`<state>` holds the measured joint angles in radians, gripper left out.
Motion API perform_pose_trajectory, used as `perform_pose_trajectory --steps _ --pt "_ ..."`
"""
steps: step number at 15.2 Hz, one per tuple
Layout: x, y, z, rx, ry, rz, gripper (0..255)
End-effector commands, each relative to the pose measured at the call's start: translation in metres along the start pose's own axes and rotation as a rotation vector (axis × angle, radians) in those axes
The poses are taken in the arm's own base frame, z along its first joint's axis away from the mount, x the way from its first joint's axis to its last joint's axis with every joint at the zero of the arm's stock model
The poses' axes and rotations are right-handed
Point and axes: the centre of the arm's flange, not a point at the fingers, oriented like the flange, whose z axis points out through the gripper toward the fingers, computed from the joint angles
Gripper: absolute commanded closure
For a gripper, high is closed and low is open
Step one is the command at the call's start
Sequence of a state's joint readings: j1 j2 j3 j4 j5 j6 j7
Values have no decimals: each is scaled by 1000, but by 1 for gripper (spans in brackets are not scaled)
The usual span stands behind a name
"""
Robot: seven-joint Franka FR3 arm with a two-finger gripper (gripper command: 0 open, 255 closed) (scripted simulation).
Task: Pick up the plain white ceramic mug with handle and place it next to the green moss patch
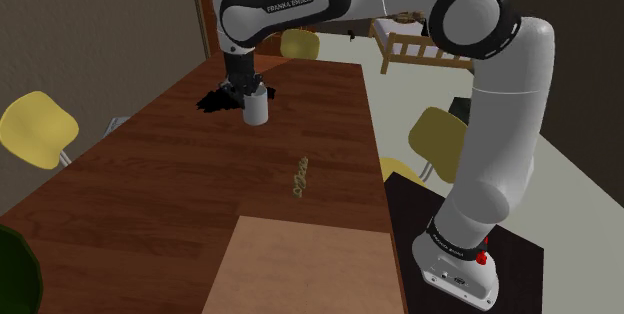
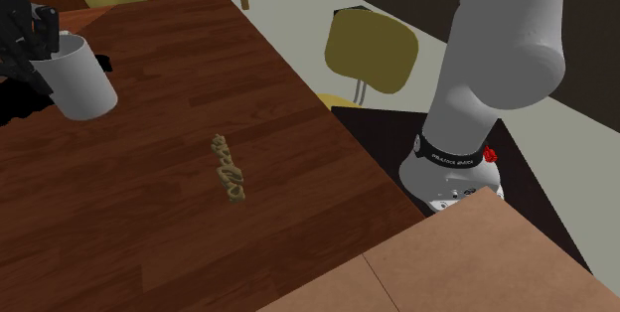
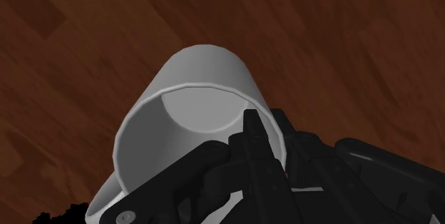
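A plain white mug (image 1: 257, 108) is upright over the dark wooden table (image 1: 180, 192), and my black gripper (image 1: 243, 85) is shut on its rim. In the wrist view one finger (image 3: 252, 131) reaches inside the mug (image 3: 192, 108) against its wall, and the handle shows near the fingers' base. A dark, ragged moss patch (image 1: 214, 99) lies on the table right beside the mug, on the shoulder view's left. The second exterior view shows the mug (image 2: 79, 79) upright, held by the gripper (image 2: 28, 40). Whether its base touches the wood, I cannot tell.
A small olive chain-like object (image 1: 299, 178) lies mid-table. A tan board (image 1: 300, 267) covers the table's near end. Yellow chairs (image 1: 38, 128) (image 1: 438, 140) stand at both long sides and one (image 1: 300, 44) at the far end. A wooden crib (image 1: 408, 47) stands beyond.
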<state>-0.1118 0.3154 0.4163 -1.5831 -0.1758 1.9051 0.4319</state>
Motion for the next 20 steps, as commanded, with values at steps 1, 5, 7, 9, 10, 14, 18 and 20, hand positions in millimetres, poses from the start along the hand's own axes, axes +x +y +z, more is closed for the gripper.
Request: perform_pose_trajectory --steps 1,5,7,9,10,14,18,20 --pt "25 9 6 -1 0 0 255" --pt "74 26 16 -1 0 0 255" --pt "98 35 22 -1 0 0 255" --pt "123 43 27 -1 0 0 255" --pt "140 49 31 -1 0 0 255" --pt "139 49 52 -1 0 0 255" --pt "138 48 73 -1 0 0 255" --pt "138 48 84 -1 0 0 255"
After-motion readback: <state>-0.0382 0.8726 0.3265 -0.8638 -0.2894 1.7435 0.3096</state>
